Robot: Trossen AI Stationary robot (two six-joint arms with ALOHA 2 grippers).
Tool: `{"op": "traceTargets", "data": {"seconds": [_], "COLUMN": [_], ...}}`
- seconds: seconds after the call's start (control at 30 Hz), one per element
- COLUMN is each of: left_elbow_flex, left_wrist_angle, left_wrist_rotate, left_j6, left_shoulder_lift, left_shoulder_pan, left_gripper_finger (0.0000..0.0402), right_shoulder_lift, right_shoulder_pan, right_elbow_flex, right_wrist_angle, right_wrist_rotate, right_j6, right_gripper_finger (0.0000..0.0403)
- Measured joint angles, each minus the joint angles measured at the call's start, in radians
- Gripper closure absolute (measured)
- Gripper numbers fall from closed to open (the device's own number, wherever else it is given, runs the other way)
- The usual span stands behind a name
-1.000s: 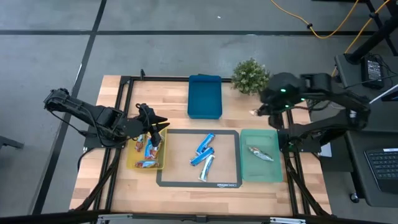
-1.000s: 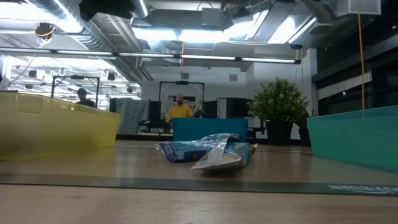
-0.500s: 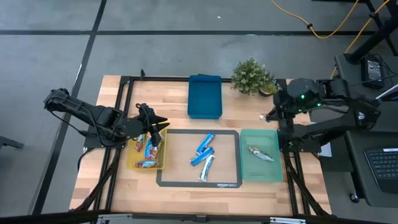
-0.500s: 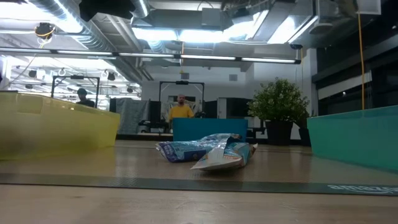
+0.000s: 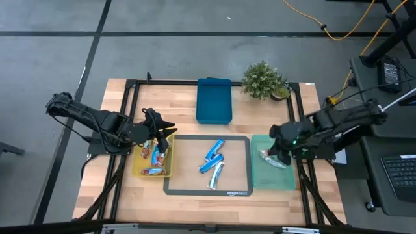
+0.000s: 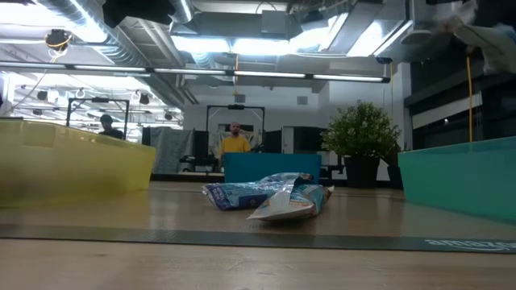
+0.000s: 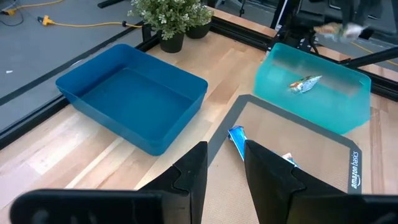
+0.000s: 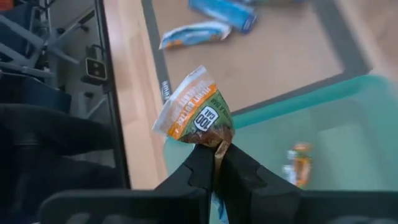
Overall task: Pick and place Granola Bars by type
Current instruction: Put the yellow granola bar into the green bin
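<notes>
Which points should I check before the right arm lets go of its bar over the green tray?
1. Right gripper jaws shut on the orange-and-white bar: ok.
2. Bar above the green tray: ok.
3. Bar already in tray looks the same type: cannot tell.
4. Left gripper away, over the yellow tray: ok.
5. Blue bars remain on the mat: ok.

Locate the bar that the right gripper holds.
The orange-labelled bar is pinched in the right gripper, held above the green tray on the table's right side, beside the mat.
</notes>
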Motion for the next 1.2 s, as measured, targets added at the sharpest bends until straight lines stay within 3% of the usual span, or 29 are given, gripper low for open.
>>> {"op": "traceTargets", "data": {"seconds": [0.17,0.53,0.8,0.93,1.03,1.2], "left_elbow_flex": [0.000,0.000,0.000,-0.007,-0.007,-0.007], "left_wrist_angle": [0.000,-0.008,-0.008,-0.015,-0.014,-0.025], "left_wrist_rotate": [0.044,0.071,0.070,0.075,0.088,0.096], "left_j6": [0.000,0.023,0.052,0.052,0.052,0.053], "left_shoulder_lift": [0.000,0.000,0.000,0.001,0.001,0.001], "left_shoulder_pan": [0.000,0.000,0.000,0.000,0.000,0.000], "left_gripper_finger": [0.0304,0.0304,0.0304,0.0304,0.0304,0.0304], "right_shoulder_lift": [0.023,0.105,0.280,0.296,0.303,0.322], "right_shoulder_pan": [0.056,0.238,0.318,0.343,0.376,0.445], "right_elbow_flex": [-0.013,0.000,0.000,0.000,-0.001,-0.105], "right_wrist_angle": [-0.003,-0.097,-0.091,-0.031,-0.011,0.132], "right_wrist_rotate": [0.018,0.256,0.249,0.228,0.278,0.306], "right_j6": [0.079,0.367,0.397,0.423,0.455,0.572], "right_gripper_finger": [0.0375,0.0375,0.0375,0.0375,0.0375,0.0375]}}
